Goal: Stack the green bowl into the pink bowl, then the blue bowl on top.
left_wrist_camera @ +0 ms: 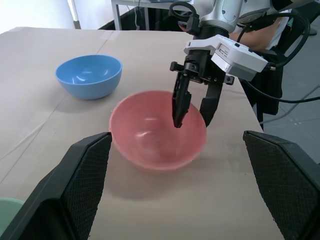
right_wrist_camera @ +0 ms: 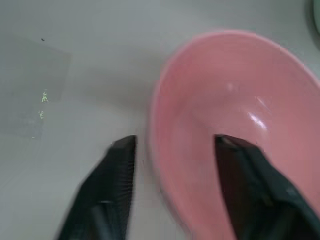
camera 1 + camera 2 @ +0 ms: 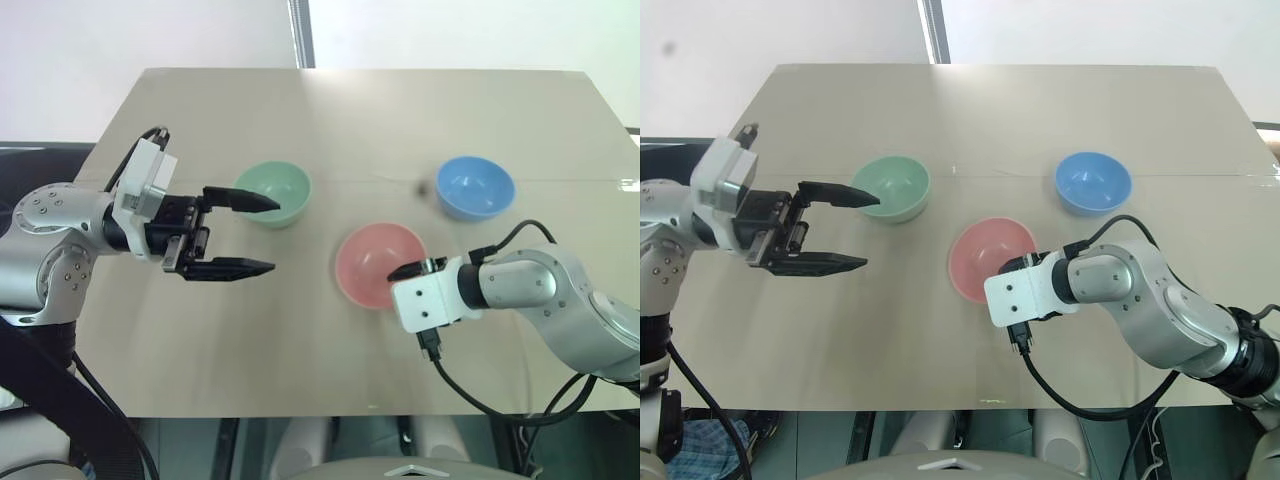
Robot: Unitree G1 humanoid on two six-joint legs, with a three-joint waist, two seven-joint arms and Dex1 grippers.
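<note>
There are 3 small plastic bowls on the tan table (image 3: 200, 380). The green bowl (image 3: 274, 193) sits a bit left of the middle of the head camera's picture, the pink bowl (image 3: 380, 265) sits in the middle, a little lower, and the blue bowl (image 3: 476, 186) sits to the upper right. All 3 are empty and apart from each other, so no stacking is done yet. The left gripper (image 3: 247, 235) is spread wide and holds nothing; its upper finger reaches over the near rim of the green bowl. The right gripper (image 1: 193, 107) is spread too, with 1 finger inside the pink bowl and 1 outside, so the rim sits between them, but it does not look pinched. The bowls look light, hard and smooth, so I think they could slip or slide away if pushed. The best place to grab looks like the thin rim, 1 finger in and 1 finger out. The head camera shows all 3 bowls and how far apart they are. The left wrist camera shows the right gripper's 2 fingers straddling the pink rim from the side, which the head camera hides behind the white wrist. The right wrist camera shows, up close, the gap between that rim and the fingers (image 2: 107, 190).
</note>
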